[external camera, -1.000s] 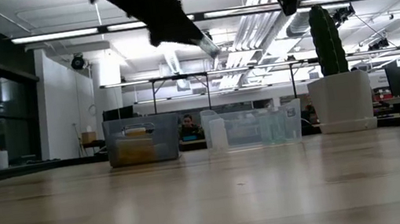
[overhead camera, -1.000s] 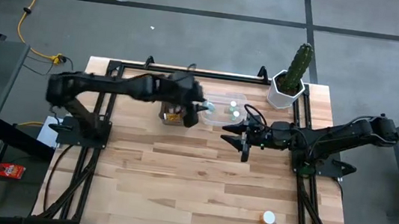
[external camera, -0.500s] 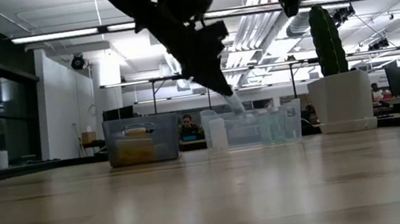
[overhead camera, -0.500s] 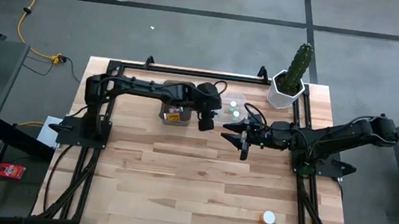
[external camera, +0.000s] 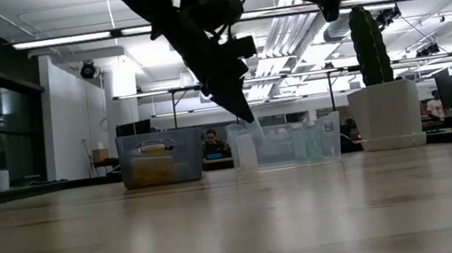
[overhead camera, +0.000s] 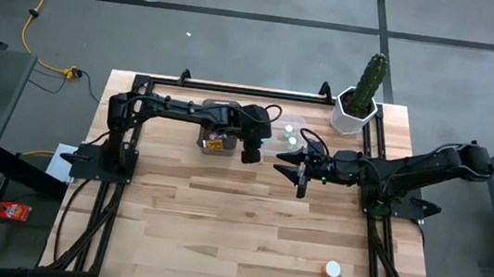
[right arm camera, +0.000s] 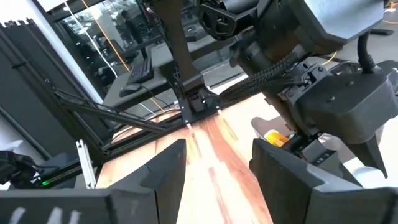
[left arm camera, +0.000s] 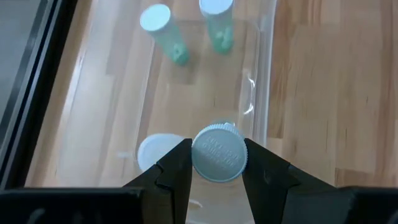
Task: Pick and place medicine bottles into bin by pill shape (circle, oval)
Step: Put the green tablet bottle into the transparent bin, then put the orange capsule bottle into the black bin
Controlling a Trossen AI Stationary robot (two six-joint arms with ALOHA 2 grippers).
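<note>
My left gripper point(overhead camera: 255, 147) hangs over the near-left end of the clear bin point(overhead camera: 277, 135) and is shut on a pale medicine bottle point(left arm camera: 217, 152) with a white cap. Two greenish bottles point(left arm camera: 163, 31) point(left arm camera: 217, 22) stand in that bin, and another white cap point(left arm camera: 155, 152) shows just below my fingers. Left of it stands the bin with amber bottles point(overhead camera: 216, 141). My right gripper point(overhead camera: 297, 169) is open in the air right of the clear bin, with nothing between its fingers point(right arm camera: 168, 177). One loose bottle point(overhead camera: 333, 269) stands near the table's front right. My left gripper pinches the bottle between its two fingers at the white cap's sides point(left arm camera: 198, 158). The fingers slant down from the table's left. The bottle is lifted clear, its cap facing up toward the wrist and its body point(external camera: 254, 128) pointing down into the clear bin.
A white pot with a green cactus point(overhead camera: 354, 113) stands at the far right, behind the clear bin. Black frame rails point(overhead camera: 234, 89) run along the table's far edge and sides. The wide wooden middle and front of the table point(overhead camera: 237, 221) hold only the loose bottle.
My left gripper has come down with the bottle from high above the bins toward the clear bin, tipping its fingers more steeply downward. The bottle stays pinched. In the last half second it has hardly moved.
</note>
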